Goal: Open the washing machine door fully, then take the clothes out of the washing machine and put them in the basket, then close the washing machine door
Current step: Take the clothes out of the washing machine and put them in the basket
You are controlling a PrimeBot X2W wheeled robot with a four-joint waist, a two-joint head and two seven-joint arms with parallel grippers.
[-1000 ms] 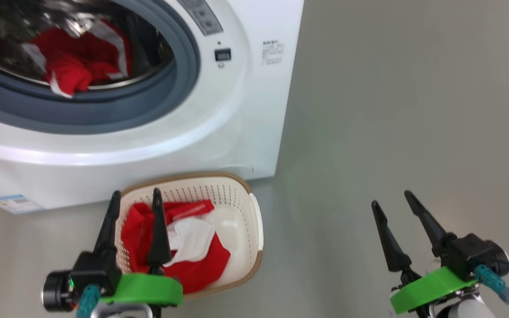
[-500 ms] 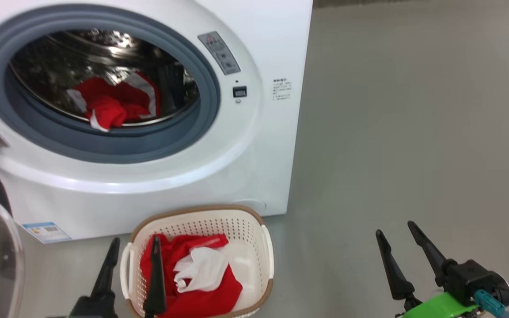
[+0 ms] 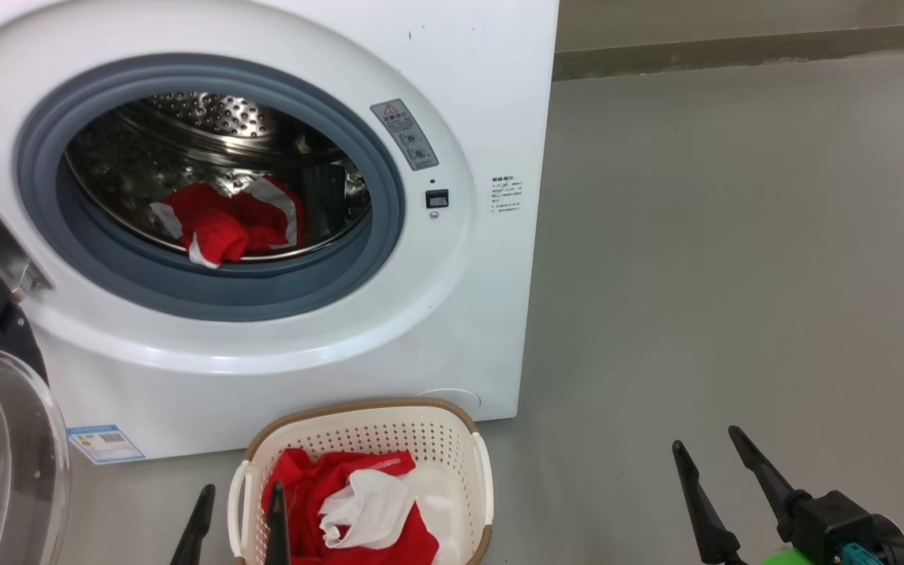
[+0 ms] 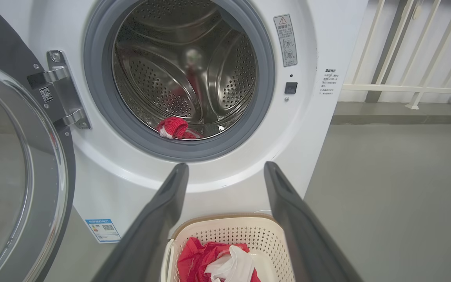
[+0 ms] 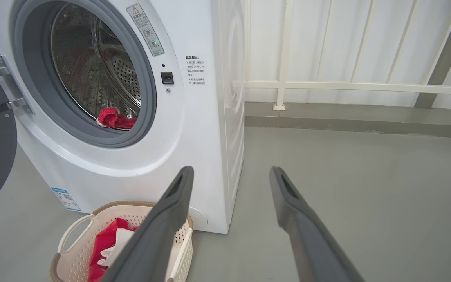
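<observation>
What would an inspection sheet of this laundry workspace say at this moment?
Surface: grey floor, smooth.
Job's things: washing machine door swung open at left; one red garment in the drum of the washing machine; red and white clothes in the basket standing before it.
Clutter: nothing seen.
Grippers: left gripper and right gripper, jaws open, empty.
Cables: teal plug behind right gripper.
Surroundings: white railing beyond the machine.

The washing machine has a smooth, glossy white shell, a matt grey rubber ring and a shiny perforated steel drum. At 9 o'clock, the washing machine door is clear glossy glass. At 6 o'clock, the basket is perforated cream plastic; the clothes are soft red-and-white cloth.
</observation>
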